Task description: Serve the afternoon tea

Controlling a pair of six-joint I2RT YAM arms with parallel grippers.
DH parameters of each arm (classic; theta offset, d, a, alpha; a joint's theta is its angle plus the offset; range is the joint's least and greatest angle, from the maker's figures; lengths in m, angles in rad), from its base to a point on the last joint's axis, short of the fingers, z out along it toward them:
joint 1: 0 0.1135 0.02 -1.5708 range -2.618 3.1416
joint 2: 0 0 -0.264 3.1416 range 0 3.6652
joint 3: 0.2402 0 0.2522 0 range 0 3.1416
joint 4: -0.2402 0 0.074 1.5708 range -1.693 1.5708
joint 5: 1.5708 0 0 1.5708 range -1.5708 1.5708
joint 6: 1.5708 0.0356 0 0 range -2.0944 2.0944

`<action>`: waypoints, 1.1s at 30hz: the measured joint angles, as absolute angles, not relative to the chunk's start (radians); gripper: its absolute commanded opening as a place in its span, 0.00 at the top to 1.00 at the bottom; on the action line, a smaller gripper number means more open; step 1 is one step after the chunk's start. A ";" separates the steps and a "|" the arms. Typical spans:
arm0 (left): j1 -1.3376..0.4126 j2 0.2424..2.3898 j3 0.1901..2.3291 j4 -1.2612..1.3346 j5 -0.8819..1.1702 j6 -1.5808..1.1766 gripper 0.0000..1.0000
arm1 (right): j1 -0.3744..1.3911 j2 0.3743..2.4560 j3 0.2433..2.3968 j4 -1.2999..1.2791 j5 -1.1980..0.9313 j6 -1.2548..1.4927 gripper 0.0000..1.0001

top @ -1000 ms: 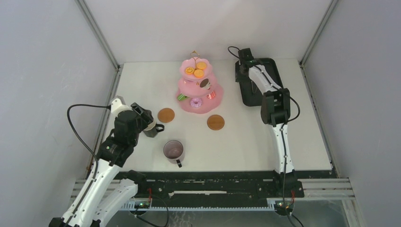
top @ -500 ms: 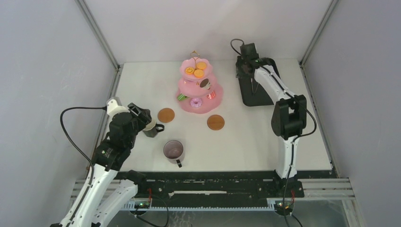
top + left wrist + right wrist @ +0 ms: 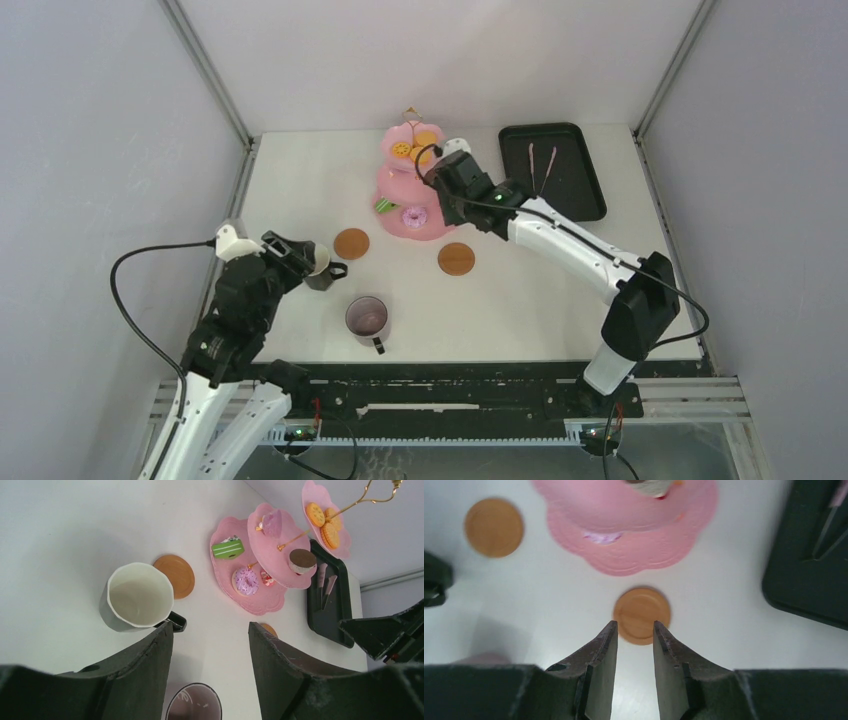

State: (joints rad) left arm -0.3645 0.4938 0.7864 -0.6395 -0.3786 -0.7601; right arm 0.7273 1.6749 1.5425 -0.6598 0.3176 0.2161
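Two round wooden coasters [image 3: 351,243] lie near scalloped stand [image 3: 432,231].

white table [image 3: 300,180], plain grey walls [image 3: 80,120], metal corner posts [image 3: 205,70]

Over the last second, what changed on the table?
The right fingers swung left from the black rectangular tray to the pink three-tier scalloped cake stand, empty; thin metal tongs lie on the tray. The left fingers, open, drew back slightly from the dark cream-lined mug. Stand, both mugs and two round brown coasters stayed put.
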 measured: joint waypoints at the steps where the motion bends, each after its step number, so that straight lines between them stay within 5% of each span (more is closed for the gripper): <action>1: -0.364 0.489 0.786 -0.648 -0.376 -0.761 0.38 | 0.755 1.669 1.542 -0.663 0.321 0.218 0.61; 33: -0.364 0.327 0.765 -0.830 -0.359 -0.786 0.38 | 1.401 1.813 1.547 -0.789 0.298 0.518 0.50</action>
State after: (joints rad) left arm -0.3645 0.3275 0.7654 -0.8299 -0.3592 -0.7864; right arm 1.4006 1.8133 1.5475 -0.7891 0.2977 0.5179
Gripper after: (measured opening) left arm 0.619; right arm 0.498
